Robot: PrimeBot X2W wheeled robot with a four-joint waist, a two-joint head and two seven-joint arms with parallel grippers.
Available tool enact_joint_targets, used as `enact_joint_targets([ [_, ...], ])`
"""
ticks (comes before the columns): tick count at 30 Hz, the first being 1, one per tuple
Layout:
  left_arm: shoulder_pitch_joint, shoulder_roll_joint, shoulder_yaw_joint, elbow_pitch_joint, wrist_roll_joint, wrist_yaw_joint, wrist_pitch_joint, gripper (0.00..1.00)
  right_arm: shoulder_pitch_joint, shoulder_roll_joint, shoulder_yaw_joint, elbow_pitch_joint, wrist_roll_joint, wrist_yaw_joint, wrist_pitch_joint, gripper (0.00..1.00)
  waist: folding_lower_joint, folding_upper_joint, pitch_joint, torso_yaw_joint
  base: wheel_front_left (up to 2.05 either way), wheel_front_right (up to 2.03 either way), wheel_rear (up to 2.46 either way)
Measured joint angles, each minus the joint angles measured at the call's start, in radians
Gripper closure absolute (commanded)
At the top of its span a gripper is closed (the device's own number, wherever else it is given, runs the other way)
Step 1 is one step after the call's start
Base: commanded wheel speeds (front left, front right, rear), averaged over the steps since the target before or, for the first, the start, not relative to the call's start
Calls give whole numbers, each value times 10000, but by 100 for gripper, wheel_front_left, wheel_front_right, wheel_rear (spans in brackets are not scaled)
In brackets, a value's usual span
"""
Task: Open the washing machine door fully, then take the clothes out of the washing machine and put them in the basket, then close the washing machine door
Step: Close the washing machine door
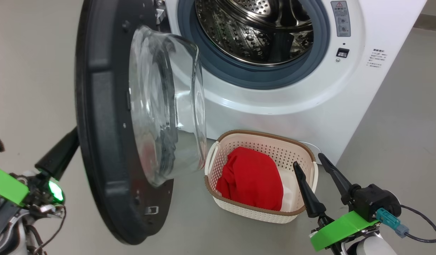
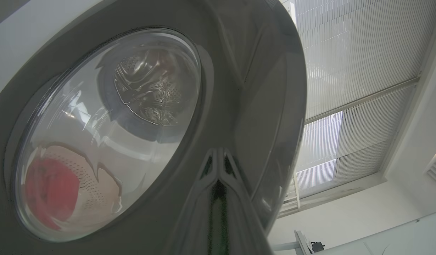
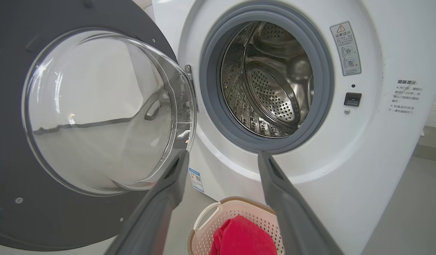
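The door (image 1: 97, 124) stood swung out from the washer (image 1: 310, 106); the left fingers (image 1: 58, 156), closed together and empty, pointed at the door's outer rim, on its side away from the washer; the clothes (image 1: 251, 177) lay in the basket (image 1: 239, 209) on the floor (image 1: 398, 124) just before the washer; the right fingers (image 1: 308, 193) hung spread wide, empty, before the washer above the basket.

Open door (image 1: 97, 124), left pincer (image 1: 60, 154) seemingly behind
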Motion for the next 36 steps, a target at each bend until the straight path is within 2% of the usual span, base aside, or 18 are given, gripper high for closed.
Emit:
enact_joint_targets([
  [12,660,-4,-1003,-683,-652,157,-566,100,-6,-2,-10,6,-2,0,0,0,0,0,70,-464,0,0,0],
  [31,826,-25,-1172,-869,-872,234,-1037,100,-8,-2,-98,25,-2,0,0,0,0,0,71,-597,0,0,0],
  [32,826,-23,-1156,-867,-844,230,-1078,90,-8,-2,-98,31,-2,0,0,0,0,0,67,-582,0,0,0],
  [33,826,-15,-1120,-874,-688,46,-1267,77,-7,-2,-98,38,-2,0,0,0,0,0,63,-548,0,0,0],
  [34,826,13,-1095,-876,-525,-88,-1427,0,-7,-2,-98,42,-2,0,0,0,0,0,61,-531,0,0,0],
  [36,826,96,-1005,-842,-144,-268,-1783,0,-7,-2,-92,50,-2,0,0,0,0,0,56,-500,0,0,0],
])
